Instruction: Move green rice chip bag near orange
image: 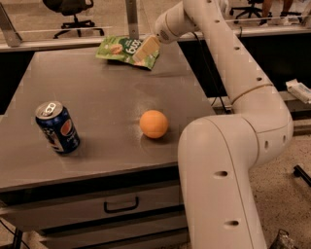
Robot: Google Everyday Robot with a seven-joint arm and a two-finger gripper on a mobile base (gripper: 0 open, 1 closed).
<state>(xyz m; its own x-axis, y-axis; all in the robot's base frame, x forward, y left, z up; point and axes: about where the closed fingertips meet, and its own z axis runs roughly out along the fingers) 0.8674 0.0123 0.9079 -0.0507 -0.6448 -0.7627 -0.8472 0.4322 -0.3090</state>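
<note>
The green rice chip bag (124,50) lies at the far edge of the grey table (97,97), light green with a darker oval and white lettering. My gripper (146,49) reaches down from the upper right and sits over the bag's right end, covering part of it. The orange (154,124) rests on the table nearer the front, well apart from the bag and to the right of centre.
A blue Pepsi can (57,127) stands upright at the front left of the table. My white arm and base (228,160) fill the right side next to the table edge. A drawer handle (121,205) shows below. An office chair (70,9) stands behind.
</note>
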